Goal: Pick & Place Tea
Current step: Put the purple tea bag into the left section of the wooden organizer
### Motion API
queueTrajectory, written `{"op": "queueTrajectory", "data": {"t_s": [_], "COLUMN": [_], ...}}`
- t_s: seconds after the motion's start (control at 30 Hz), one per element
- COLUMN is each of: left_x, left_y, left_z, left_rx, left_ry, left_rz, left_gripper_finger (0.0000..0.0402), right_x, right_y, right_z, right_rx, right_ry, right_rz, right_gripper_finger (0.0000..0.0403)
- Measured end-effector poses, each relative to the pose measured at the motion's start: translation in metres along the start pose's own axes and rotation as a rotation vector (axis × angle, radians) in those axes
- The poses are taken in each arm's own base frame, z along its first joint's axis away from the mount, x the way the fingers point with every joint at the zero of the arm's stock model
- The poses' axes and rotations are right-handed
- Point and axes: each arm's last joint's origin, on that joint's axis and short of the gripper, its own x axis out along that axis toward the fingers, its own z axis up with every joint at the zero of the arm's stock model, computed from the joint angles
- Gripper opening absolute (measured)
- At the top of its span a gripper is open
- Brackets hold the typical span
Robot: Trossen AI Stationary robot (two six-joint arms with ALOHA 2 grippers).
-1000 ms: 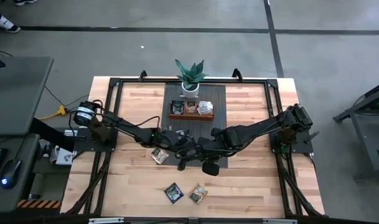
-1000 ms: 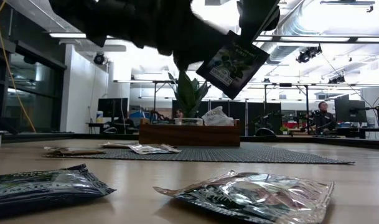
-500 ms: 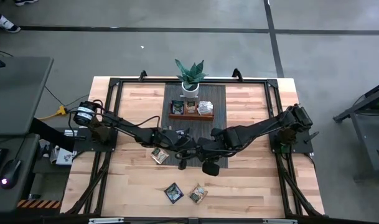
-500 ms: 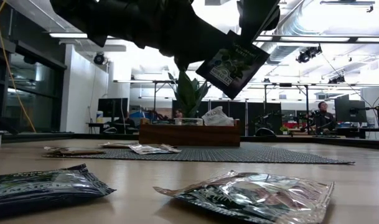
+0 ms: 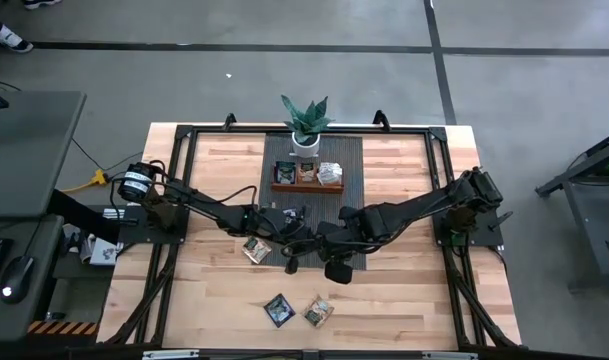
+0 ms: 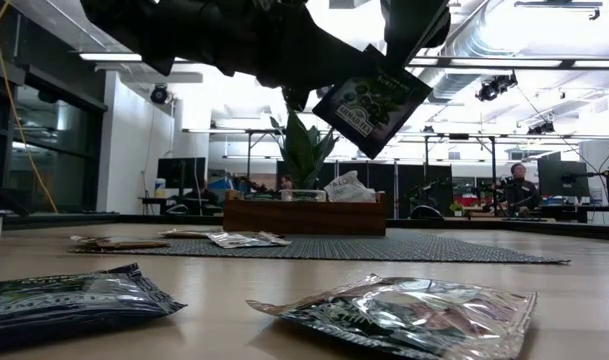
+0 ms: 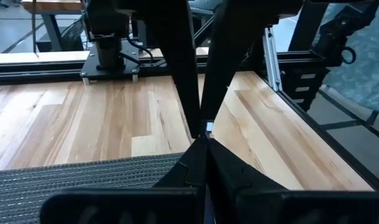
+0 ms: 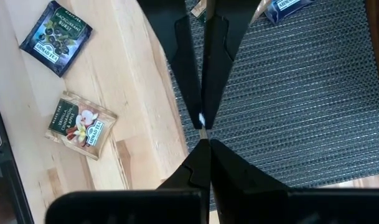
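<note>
A dark green tea sachet [image 6: 372,100] hangs tilted in the air over the middle of the table. Both grippers are shut on it. My left gripper [image 7: 205,139] reaches it from the table's left and my right gripper [image 8: 203,143] from above and the right; in the high view they meet at the dark mat's near edge [image 5: 311,240]. The wrist views show the sachet only edge-on, as a pale sliver [image 7: 208,127]. The wooden tray [image 5: 306,184] on the mat's far part holds several sachets. My left gripper pinches the sachet's left corner [image 6: 322,94] between its two fingers, coming nearly level from the table's left. The sachet is clear of the table and tilted. My right gripper pinches the sachet's upper right edge [image 6: 396,62] between its two fingers, which slant down from above; the sachet hangs below them.
Loose sachets lie on the wood: one left of the mat [image 5: 256,248], a dark blue one [image 5: 278,309] and a vanilla one [image 5: 318,311] near the front edge. A potted plant [image 5: 305,120] stands behind the tray. Black frame rails [image 5: 184,180] run along the table's sides.
My left gripper has shut, taking hold of the sachet's left corner while my right gripper kept its hold. The sachet has tipped slightly and stays in the air. Neither arm has moved otherwise.
</note>
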Motion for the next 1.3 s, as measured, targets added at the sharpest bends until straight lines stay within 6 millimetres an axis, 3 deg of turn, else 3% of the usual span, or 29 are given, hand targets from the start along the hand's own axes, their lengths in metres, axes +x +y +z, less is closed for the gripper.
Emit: {"op": "queueTrajectory", "data": {"t_s": [0.3, 0.63, 0.93, 1.1, 1.3], "left_x": [0.000, 0.000, -0.005, -0.030, -0.089], "left_y": [0.000, 0.003, 0.023, 0.048, 0.073], "left_z": [0.000, -0.003, -0.011, -0.040, -0.076], "left_rx": [-0.011, 0.014, 0.016, -0.031, -0.119], "left_ry": [0.003, 0.029, 0.045, -0.060, -0.268], "left_rz": [-0.004, 0.041, 0.087, 0.143, 0.242], "left_gripper_finger": [0.0000, 0.0000, 0.0000, 0.0000, 0.0000], "right_x": [0.000, -0.002, -0.033, -0.041, -0.033], "right_y": [0.002, -0.004, -0.012, -0.002, 0.010], "right_z": [0.001, -0.003, -0.028, -0.038, -0.049], "right_rx": [0.019, 0.050, 0.094, 0.104, 0.119], "right_ry": [-0.019, -0.016, -0.074, -0.133, -0.166], "right_rz": [0.012, -0.093, -0.342, -0.364, -0.366], "right_gripper_finger": [0.0016, 0.0142, 0.0210, 0.0216, 0.0216]}}
